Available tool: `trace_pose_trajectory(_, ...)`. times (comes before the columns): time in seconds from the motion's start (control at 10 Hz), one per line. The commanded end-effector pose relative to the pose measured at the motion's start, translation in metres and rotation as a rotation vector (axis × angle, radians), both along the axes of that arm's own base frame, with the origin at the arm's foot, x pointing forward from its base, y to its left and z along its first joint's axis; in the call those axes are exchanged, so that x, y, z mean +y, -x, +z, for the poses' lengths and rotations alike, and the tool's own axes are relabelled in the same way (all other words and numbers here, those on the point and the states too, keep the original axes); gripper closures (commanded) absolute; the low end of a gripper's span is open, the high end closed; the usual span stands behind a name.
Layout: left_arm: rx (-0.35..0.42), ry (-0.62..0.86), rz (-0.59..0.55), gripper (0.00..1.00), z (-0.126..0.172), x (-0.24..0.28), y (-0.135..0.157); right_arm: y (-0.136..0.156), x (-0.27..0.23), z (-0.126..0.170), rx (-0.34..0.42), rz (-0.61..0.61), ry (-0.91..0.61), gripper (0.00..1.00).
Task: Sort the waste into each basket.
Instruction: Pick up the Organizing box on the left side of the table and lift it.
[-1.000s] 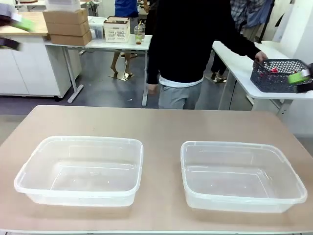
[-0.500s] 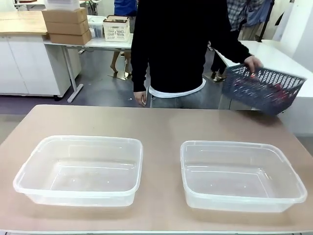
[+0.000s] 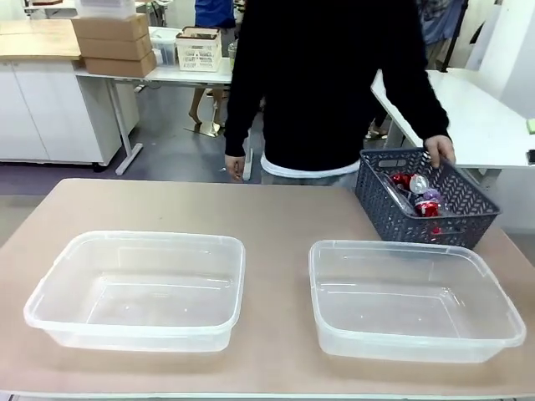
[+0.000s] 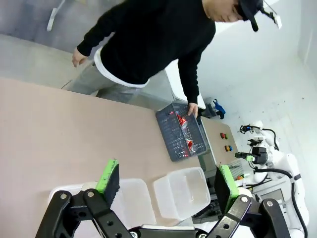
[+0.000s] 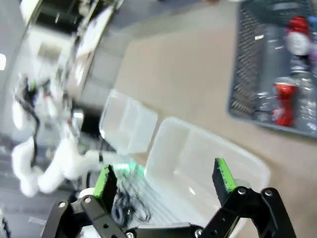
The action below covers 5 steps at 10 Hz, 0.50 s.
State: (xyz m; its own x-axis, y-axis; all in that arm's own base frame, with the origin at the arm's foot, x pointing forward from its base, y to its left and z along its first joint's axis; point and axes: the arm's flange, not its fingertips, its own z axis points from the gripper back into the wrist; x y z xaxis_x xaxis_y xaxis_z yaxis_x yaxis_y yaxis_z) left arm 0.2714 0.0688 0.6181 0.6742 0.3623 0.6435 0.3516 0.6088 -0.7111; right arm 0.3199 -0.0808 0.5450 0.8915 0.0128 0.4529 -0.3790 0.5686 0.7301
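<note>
The waste (image 3: 415,194) lies heaped in the grey basket (image 3: 418,227), which a person holds by its far rim with one hand (image 3: 440,151). That hand is the first hazard, since a reach into the basket now could strike it. The heap is the second. Red pieces (image 3: 403,180) and clear bottles (image 5: 297,69) lie against each other and against the lattice wall, so a pinch may catch two things, or the wall, and drag the basket. The right tub (image 3: 401,248) sits just in front of the basket, on the robot's side, and could get shoved. The left tub (image 3: 142,240) stands well apart from the basket, to the robot's left.

The left gripper (image 4: 167,174) hangs high and far from the basket, jaws spread and empty. The right gripper (image 5: 164,174), nearer the basket, is spread and empty too.

Count: two tubs, both empty; one basket; two grippers; one person at the table (image 3: 276,213). In the basket there are at least two red pieces and at least one bottle, and the wall hides the rest.
</note>
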Motion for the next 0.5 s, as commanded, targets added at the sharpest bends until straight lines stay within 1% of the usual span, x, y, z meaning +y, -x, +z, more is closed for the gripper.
trace_pose_trajectory(0.0,0.124,-0.140,-0.152,0.00,-0.013,-0.022,-0.006,-0.028,0.103,0.026,-0.043,0.311,0.081,0.00)
trace_pose_trajectory(0.1,0.267,-0.300,-0.225,0.00,-0.027,-0.029,-0.005,-0.028,0.179,0.027,-0.015,0.412,0.148,0.00)
trace_pose_trajectory(0.2,0.402,-0.451,-0.253,0.00,-0.045,-0.026,0.007,-0.014,0.256,0.009,0.048,0.442,0.265,0.00)
trace_pose_trajectory(0.3,0.596,-0.611,-0.289,0.00,-0.069,-0.020,0.033,0.015,0.326,-0.029,0.113,0.558,0.426,0.00)
trace_pose_trajectory(0.4,0.695,-0.700,-0.339,0.00,-0.083,-0.020,0.056,0.041,0.362,-0.056,0.150,0.699,0.496,0.00)
